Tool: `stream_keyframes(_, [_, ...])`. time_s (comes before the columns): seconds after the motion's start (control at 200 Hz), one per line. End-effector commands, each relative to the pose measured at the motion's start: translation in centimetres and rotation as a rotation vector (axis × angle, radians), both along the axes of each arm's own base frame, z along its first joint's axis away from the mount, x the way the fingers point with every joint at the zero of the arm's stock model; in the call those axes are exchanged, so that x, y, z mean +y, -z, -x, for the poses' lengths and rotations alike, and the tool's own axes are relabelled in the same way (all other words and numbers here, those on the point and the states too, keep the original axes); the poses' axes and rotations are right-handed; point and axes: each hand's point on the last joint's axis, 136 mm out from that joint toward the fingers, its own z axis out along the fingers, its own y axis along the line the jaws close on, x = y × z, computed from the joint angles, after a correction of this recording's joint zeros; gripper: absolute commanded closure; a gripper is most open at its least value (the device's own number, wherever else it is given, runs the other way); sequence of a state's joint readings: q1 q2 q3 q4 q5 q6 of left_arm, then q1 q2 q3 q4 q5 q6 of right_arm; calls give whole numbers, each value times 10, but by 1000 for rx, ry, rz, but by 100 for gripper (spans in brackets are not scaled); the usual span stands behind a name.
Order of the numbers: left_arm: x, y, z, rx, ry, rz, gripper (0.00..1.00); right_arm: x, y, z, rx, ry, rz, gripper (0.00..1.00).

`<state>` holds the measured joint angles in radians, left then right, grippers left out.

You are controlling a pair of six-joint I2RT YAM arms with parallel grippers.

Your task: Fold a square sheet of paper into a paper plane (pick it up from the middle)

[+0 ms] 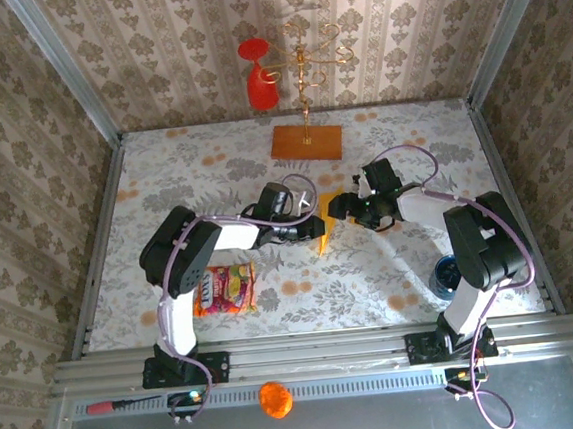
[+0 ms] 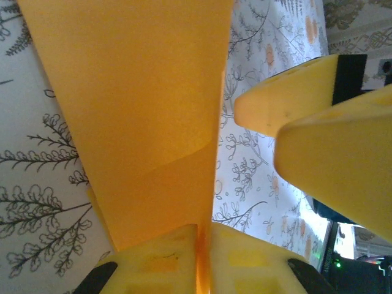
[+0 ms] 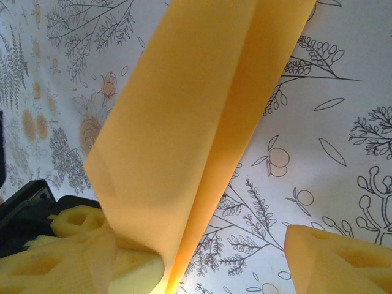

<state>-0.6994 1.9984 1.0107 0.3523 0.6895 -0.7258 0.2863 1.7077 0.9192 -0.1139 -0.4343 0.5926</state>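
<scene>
ROBOT ARMS MEET OVER A FOLDED DART. A slim yellow-orange paper plane (image 1: pixel 324 214) is held over the flower-print counter (image 1: pixel 401 265), just in front of the brownish-orange board (image 1: pixel 306 142) that carries a gold stand (image 1: pixel 303 57). Whether the paper touches the counter cannot be told.

The left end effector (image 1: pixel 311 230) comes in from the board's near-left. Its yellow fingers (image 2: pixel 165 263) are pressed together on one edge of the plane, pinching it. Seen from the left wrist, the paper rises from that grip in a broad orange band with a slanting fold line across it.

The right end effector (image 1: pixel 344 209), reaching in from the board's near-right, is spread. In the right wrist view, one foam finger (image 3: pixel 67 263) sits close against the plane's lower corner. The other (image 3: pixel 337 260) stands well apart from it across bare counter, and the centre crease runs down between them. Whether the nearer finger touches the paper cannot be told.

A printed snack packet (image 1: pixel 225 288) lies flat well to the board's near-left. A blue round object (image 1: pixel 444 276) sits well to the board's near-right, partly hidden by the right arm. A red object (image 1: pixel 256 77) hangs from the gold stand behind the board.
</scene>
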Motion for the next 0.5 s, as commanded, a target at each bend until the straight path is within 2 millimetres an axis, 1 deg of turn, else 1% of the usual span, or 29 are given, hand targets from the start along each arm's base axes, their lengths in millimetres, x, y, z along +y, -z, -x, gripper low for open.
stream_keyframes(0.0, [-1, 5, 5, 22, 44, -10, 88, 3, 6, 6, 12, -49, 10, 26])
stream_keyframes(0.135, [0, 9, 6, 18, 66, -34, 89, -1, 7, 7, 6, -42, 16, 26])
stream_keyframes(0.395, [-2, 8, 6, 28, 85, -29, 89, 0, 15, 8, 26, -96, 40, 27])
stream_keyframes(0.495, [-4, 4, 6, 39, 91, -13, 89, 1, 18, 7, 31, -111, 47, 27])
